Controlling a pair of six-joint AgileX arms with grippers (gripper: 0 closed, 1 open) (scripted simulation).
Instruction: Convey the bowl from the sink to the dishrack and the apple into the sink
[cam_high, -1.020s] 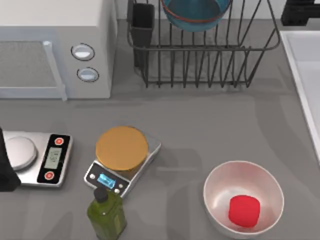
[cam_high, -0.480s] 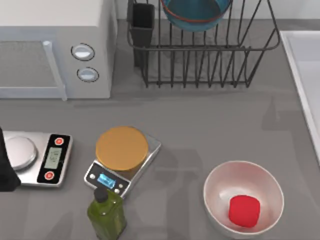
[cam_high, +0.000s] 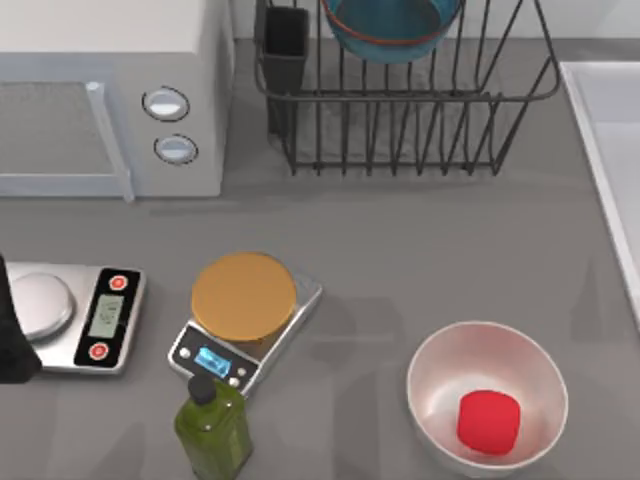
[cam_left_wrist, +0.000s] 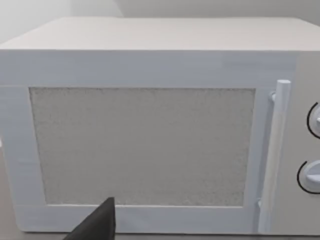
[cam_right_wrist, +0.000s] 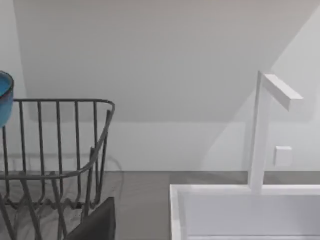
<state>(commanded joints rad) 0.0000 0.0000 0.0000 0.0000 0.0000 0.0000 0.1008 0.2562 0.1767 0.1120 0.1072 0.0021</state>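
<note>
Teal-blue bowl (cam_high: 392, 28) already lodged in the black wire dishrack (cam_high: 420, 130) at the far middle of the table, standing tilted among the upright bars with its orange-rimmed mouth facing up; first half of the task apparently done. Red apple (cam_high: 488, 421) sitting inside the larger white bowl (cam_high: 487, 395) at the near right, touching its floor, squat and blocky with no clear long axis and no stem to show which way it points. Sink (cam_high: 612, 140) along the right edge, beyond the white bowl and well apart from the apple. Left arm parked at the near left edge beside the silver scale (cam_high: 70, 315), facing the microwave (cam_left_wrist: 150, 130). Right arm likely the nearer to both apple and sink, judging by rack and basin in its wrist view, so probably the one to descend on the fruit from above. Jaw state of either gripper: cannot tell.
</note>
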